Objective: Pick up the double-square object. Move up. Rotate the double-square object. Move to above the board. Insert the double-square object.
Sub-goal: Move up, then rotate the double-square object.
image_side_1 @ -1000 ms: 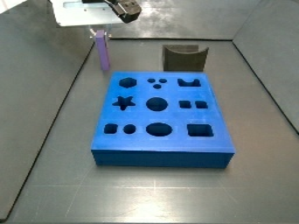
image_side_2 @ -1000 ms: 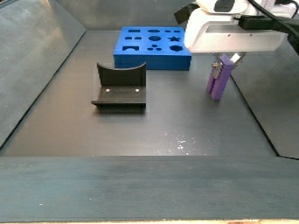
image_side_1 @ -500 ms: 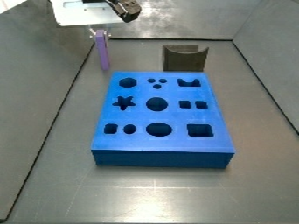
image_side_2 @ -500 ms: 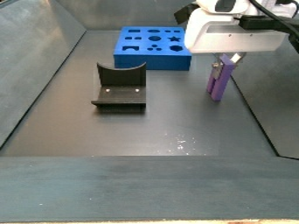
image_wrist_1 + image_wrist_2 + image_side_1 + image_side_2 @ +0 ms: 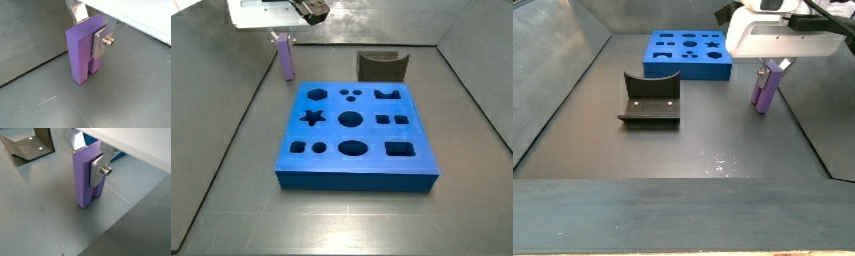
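Close in, both wrist views show the pincer (image 5: 93, 37) clamped on the upper part of the purple block (image 5: 81, 52), one silver finger (image 5: 99, 169) flat against its side face and the other finger behind its top, so the block stands upright in the grip. Compared with a second ago almost nothing has moved: in a side view the block (image 5: 764, 88) hangs in the same spot under the white wrist housing, perhaps a shade higher, and in the wrist views its lower end looks to be at or barely off the floor; I cannot tell which. My reading is that the grasp is made and the lift is only just starting, with the turn, the carry and the insertion all left to do. The desk (image 5: 700, 150) is a dark grey, slightly glossy sheet with faint scratches and a few pale specks, boxed in by grey walls. Farther off, the dark fixture (image 5: 649, 101) stands well apart from the block, and beyond it the blue board (image 5: 688, 55) lies flat near the back wall. In a side view the block (image 5: 287, 55) sits beside the board's (image 5: 358, 133) far corner, not above it, so a sideways move is needed.
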Available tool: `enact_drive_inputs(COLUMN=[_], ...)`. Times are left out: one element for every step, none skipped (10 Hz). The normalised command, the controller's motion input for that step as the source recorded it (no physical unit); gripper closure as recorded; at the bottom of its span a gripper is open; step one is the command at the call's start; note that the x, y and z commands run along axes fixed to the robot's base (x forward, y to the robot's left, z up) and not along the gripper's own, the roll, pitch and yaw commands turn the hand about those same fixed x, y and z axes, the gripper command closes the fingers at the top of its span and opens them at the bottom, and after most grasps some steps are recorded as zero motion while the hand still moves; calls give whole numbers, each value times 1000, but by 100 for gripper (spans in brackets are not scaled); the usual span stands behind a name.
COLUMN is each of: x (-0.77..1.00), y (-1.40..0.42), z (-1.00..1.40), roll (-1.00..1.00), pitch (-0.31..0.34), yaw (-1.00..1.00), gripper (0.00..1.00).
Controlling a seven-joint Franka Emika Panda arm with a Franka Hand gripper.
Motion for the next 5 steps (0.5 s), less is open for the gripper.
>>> enact_drive_inputs(x=[46,399,396,355,324], y=[29,-51,-61,-64,-59], z=[174,1000,1000,1000,1000], roll=[3,0,-13,-26,-30], pitch=[-20,0,49,120,129], yaw=[8,0,-6,7,15], gripper=[100,100,100,100,100])
